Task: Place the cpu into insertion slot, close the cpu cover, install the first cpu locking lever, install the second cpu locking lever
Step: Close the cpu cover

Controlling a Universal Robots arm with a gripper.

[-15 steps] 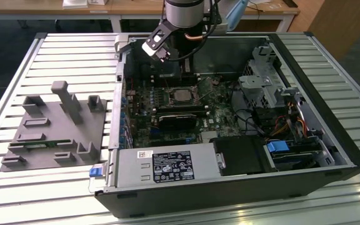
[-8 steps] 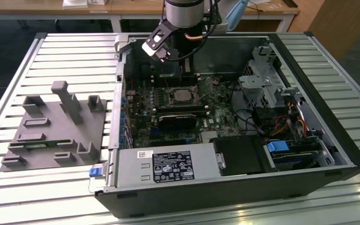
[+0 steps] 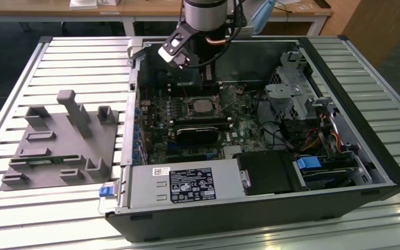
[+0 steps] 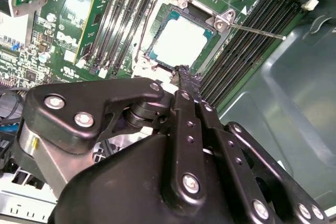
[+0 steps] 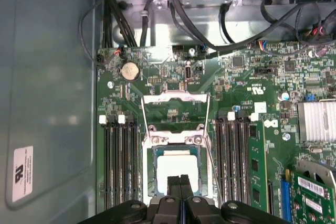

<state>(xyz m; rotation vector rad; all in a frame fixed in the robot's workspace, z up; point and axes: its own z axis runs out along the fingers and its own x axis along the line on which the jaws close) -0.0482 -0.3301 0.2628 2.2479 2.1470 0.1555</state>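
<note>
Indoors: cpu [image 5: 177,167] in insertion slot [image 5: 153,174]; case [image 3: 255,219] on slatted table [image 3: 61,57].

Cpu [image 5: 176,166] in the insertion slot [image 5: 154,179], cpu cover [image 5: 176,96] beside it, hand [image 5: 180,182] just above

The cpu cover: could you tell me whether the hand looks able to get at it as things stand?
Probably yes. The cpu cover stands open just beyond the cpu, and the hand hovers at the cpu's edge, with no cable or part between it and the cover.
</note>
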